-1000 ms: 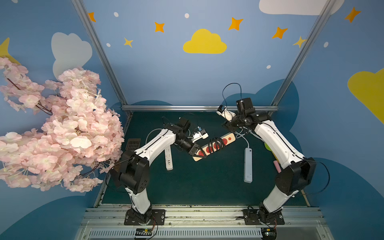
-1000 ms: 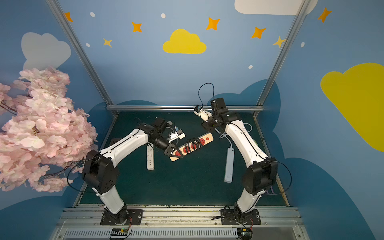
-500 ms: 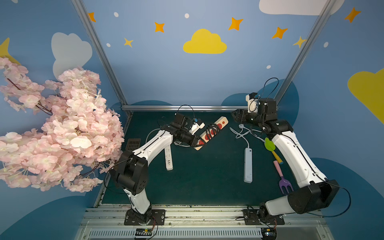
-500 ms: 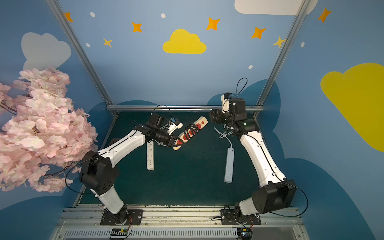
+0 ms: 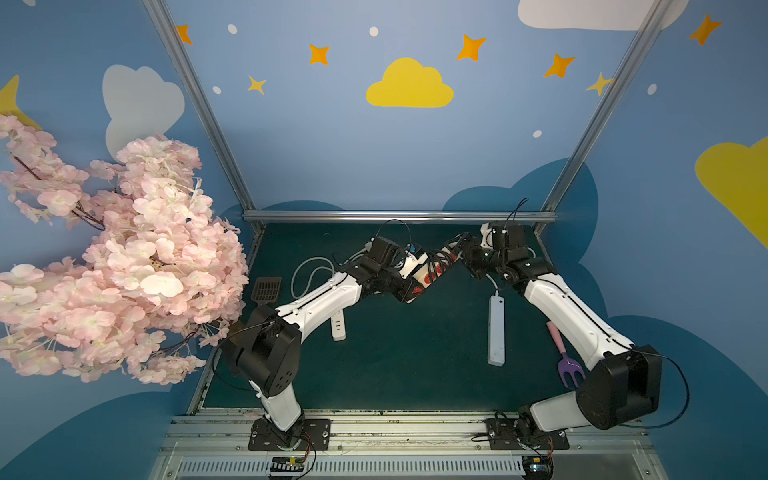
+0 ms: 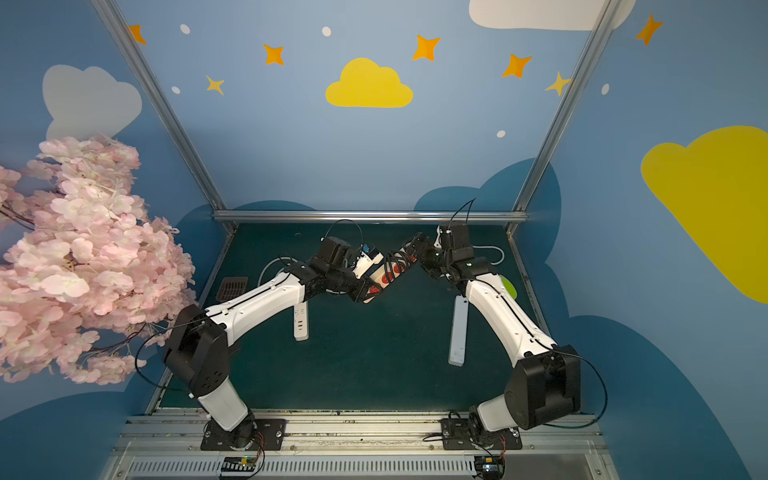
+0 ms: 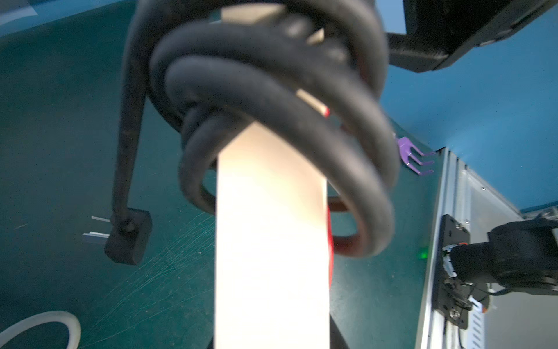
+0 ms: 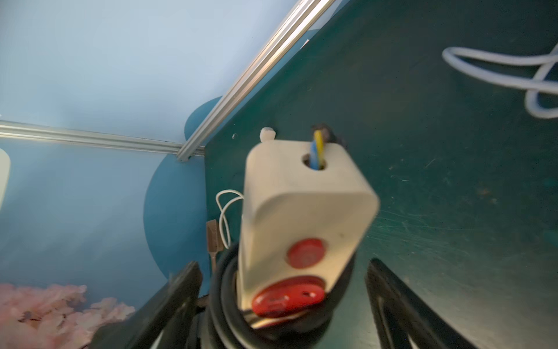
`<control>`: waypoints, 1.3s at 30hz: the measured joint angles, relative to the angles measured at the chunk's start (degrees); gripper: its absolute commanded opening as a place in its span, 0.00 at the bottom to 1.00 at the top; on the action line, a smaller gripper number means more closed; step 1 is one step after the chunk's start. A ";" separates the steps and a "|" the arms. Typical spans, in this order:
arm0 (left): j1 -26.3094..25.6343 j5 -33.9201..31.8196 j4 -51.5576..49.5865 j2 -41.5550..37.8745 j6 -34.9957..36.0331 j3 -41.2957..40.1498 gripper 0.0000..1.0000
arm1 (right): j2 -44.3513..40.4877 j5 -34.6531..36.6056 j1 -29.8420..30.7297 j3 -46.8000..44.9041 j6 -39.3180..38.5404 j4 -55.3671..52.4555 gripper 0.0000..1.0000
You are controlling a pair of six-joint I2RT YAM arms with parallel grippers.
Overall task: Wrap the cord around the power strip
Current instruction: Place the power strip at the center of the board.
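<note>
A cream power strip (image 5: 432, 270) with red sockets hangs tilted above the mat in both top views. My left gripper (image 5: 409, 292) is shut on its lower end. The black cord (image 7: 271, 75) lies in several loops around the power strip (image 7: 271, 241). Its black plug (image 7: 128, 238) dangles free beside the strip. My right gripper (image 8: 283, 299) is open, with one finger (image 8: 181, 296) on each side of the strip's upper end (image 8: 305, 211) and not touching it. The cord's loops (image 8: 229, 302) sit just inside those fingers.
A white power strip (image 5: 338, 328) and its looped white cable (image 5: 307, 270) lie under the left arm. A light blue strip (image 5: 496, 328) lies at the right, a purple toy rake (image 5: 567, 365) by the right arm, a black scoop (image 5: 266, 289) and pink blossoms (image 5: 116, 257) at the left.
My right gripper has opened and swung out to the back right, then back to the strip's upper end. The left arm has turned the strip while holding it.
</note>
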 measured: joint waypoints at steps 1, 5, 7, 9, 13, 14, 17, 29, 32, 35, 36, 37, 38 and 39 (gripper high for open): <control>-0.50 -1.20 0.02 0.11 0.11 0.00 0.03 | 0.22 0.26 0.31 -0.33 1.01 0.63 0.87; -2.14 -6.43 0.26 0.33 0.11 -0.66 0.03 | 2.62 1.01 0.90 -0.68 5.27 2.54 0.87; -2.62 -9.01 0.17 0.39 0.15 -0.98 0.03 | 4.17 1.05 1.14 -0.68 7.08 3.58 0.87; -3.34 -11.78 -0.02 0.50 0.31 -1.25 0.03 | 5.77 1.20 1.36 -0.68 8.74 4.37 0.87; -4.52 -15.91 -0.28 1.22 0.63 -1.40 0.03 | 8.04 1.68 1.77 -0.68 11.15 5.38 0.87; -4.76 -16.81 -0.24 1.42 0.74 -1.49 0.03 | 8.59 1.68 1.77 -0.68 11.56 5.57 0.87; -5.31 -19.06 -0.09 1.73 0.79 -1.88 0.03 | 10.01 1.51 1.79 -0.87 12.70 6.51 0.84; -5.49 -18.25 -0.15 2.16 -0.48 -1.53 0.03 | 9.51 -3.23 -0.83 -3.10 5.38 6.58 0.88; -5.01 -16.65 -0.55 2.23 -1.81 0.07 0.03 | 4.92 -6.03 -3.17 -5.29 0.24 5.75 0.88; -4.15 -15.43 -2.45 3.02 -2.89 3.91 0.03 | -1.20 -7.43 -6.16 -8.63 -3.06 5.81 0.88; -3.91 -15.10 -3.21 3.52 -3.08 5.66 0.03 | -3.06 -7.85 -7.39 -9.88 -3.91 6.01 0.88; -3.76 -14.86 -3.82 4.02 -3.17 7.10 0.03 | -4.24 -8.13 -8.33 -10.86 -4.46 6.08 0.88; -3.56 -14.60 -4.35 4.59 -3.48 8.72 0.03 | -5.35 -8.59 -9.51 -12.02 -4.94 6.12 0.88; -3.45 -14.32 -4.72 5.05 -3.85 10.01 0.03 | -5.88 -8.87 -10.29 -12.79 -5.20 6.21 0.88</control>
